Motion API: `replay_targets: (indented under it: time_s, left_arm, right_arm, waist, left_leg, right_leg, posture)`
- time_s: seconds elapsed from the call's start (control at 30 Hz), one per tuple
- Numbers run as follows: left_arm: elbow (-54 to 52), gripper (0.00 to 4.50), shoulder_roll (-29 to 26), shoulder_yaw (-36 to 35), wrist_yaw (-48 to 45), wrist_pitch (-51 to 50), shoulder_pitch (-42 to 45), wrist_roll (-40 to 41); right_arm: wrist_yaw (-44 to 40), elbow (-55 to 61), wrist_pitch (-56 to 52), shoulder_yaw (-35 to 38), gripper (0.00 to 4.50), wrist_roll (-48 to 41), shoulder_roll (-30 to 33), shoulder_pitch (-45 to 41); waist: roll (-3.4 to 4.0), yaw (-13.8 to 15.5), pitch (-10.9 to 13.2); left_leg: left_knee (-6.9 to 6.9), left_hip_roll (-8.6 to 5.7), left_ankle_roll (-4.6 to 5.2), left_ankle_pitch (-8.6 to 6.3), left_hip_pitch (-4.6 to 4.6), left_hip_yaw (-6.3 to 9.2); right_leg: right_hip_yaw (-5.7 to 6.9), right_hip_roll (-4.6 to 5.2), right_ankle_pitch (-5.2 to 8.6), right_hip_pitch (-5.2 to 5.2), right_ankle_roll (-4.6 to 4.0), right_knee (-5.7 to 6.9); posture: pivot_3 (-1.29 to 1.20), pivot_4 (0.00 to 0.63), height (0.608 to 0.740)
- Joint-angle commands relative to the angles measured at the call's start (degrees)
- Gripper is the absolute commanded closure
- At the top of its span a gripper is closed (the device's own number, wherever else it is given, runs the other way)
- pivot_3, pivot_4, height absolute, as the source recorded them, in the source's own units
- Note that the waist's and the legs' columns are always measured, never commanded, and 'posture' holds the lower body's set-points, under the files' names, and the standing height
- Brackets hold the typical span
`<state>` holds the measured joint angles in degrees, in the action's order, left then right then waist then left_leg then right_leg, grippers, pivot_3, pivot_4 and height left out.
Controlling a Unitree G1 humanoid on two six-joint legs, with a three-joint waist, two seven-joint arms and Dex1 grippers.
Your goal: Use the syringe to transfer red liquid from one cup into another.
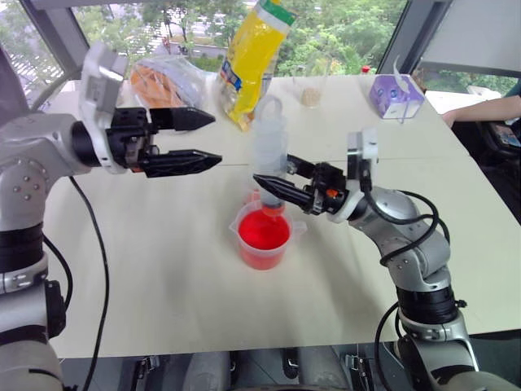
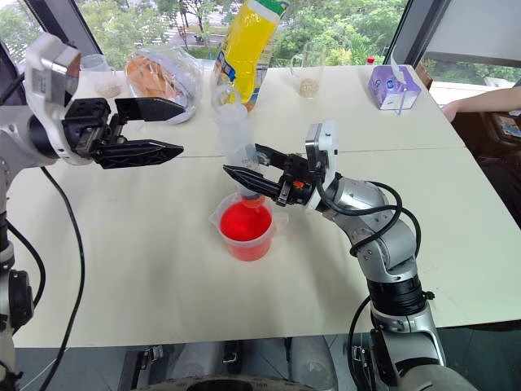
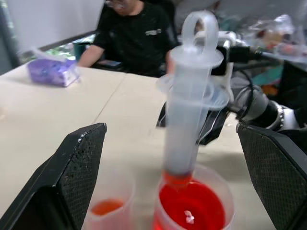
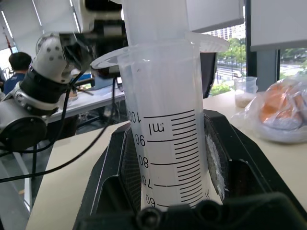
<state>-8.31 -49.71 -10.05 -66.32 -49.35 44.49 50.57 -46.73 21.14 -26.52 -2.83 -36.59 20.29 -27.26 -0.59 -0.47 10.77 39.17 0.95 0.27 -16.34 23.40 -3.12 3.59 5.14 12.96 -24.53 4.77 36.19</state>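
Syringe [image 1: 271, 151] stands close to upright over the middle of the table [image 1: 163, 269], its long axis running top to bottom: ring handle of the plunger at the top, orange-red tip pointing straight down into the beaker [image 1: 264, 236]. I can see my right gripper [image 1: 281, 189] reaching in level from the right, pinching the upper barrel between both black fingers, with the printed scale visible between the pads in the right wrist view. The tip sits at the surface of the red liquid [image 1: 263, 232], which fills the beaker well up.

My left gripper [image 1: 191, 140] hangs level to the left of the syringe, pointing toward it, its fingers spread wide and touching nothing; the plunger handle lies well clear of them.

Just beside the beaker, on its far side, is the small narrow cup [image 3: 109, 211] with a little orange-red liquid at the bottom.

Farther back on the table I see a yellow bag [image 1: 254, 57], a clear bag with orange contents [image 1: 167, 81], a cup of beige grains [image 1: 310, 85] and a purple tissue pack [image 1: 395, 96]. A person's arm [image 1: 484, 110] rests at the far right edge.
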Motion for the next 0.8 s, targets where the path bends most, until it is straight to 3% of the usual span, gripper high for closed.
replay_targets:
  time_s: [0.03,0.27,0.37,0.6,0.8]
  left_arm:
    - [-0.4,0.05,-1.1,-2.3,0.5,2.3,0.8,-0.8]
    - [0.3,0.05,-0.5,-2.3,1.3,3.6,1.3,-1.4]
    - [-0.1,0.05,0.0,-2.5,2.1,4.0,1.4,-1.2]
    - [0.8,0.05,1.0,-2.0,3.8,5.4,2.3,-1.9]
    - [5.9,0.05,3.7,0.7,4.4,9.0,6.1,-6.2]
  right_arm:
    - [0.8,2.6,-2.6,2.4,3.02,-4.7,0.5,-4.4]
    - [1.7,-10.0,-4.0,6.3,3.02,-7.4,-1.2,-19.2]
    - [-1.7,-23.7,1.7,5.7,3.02,-3.4,-3.5,-24.1]
    - [-6.7,-39.5,13.6,3.5,3.02,4.7,-8.1,-25.6]
    - [-7.9,-41.5,16.7,2.8,3.02,7.5,-9.7,-23.7]
  waist:
    - [0.0,-0.1,0.0]
    - [0.0,-0.3,0.0]
    - [0.0,-0.3,0.0]
    - [0.01,-0.3,0.0]
    - [0.01,-0.3,0.0]
  left_leg:
    - [0.01,-0.01,0.0,0.0,0.0,-0.01]
    - [0.02,-0.01,-0.02,0.01,-0.02,-0.01]
    - [0.0,-0.03,-0.02,0.01,-0.02,-0.03]
    - [-0.01,-0.02,-0.01,0.01,0.03,-0.06]
    - [-0.01,-0.02,-0.02,0.02,0.04,-0.04]
  right_leg:
    - [-0.02,0.01,0.0,0.01,0.0,0.0]
    - [-0.05,-0.06,-0.02,0.0,-0.02,0.02]
    - [-0.05,-0.07,-0.02,0.0,-0.03,0.01]
    - [-0.08,-0.06,-0.03,-0.05,-0.04,0.01]
    - [-0.06,-0.05,-0.03,-0.05,-0.03,0.0]
  posture:
    - [0.0,0.15,0.74]
    - [0.0,0.15,0.74]
    - [0.0,0.15,0.74]
    - [0.0,0.15,0.74]
    - [0.0,0.15,0.74]
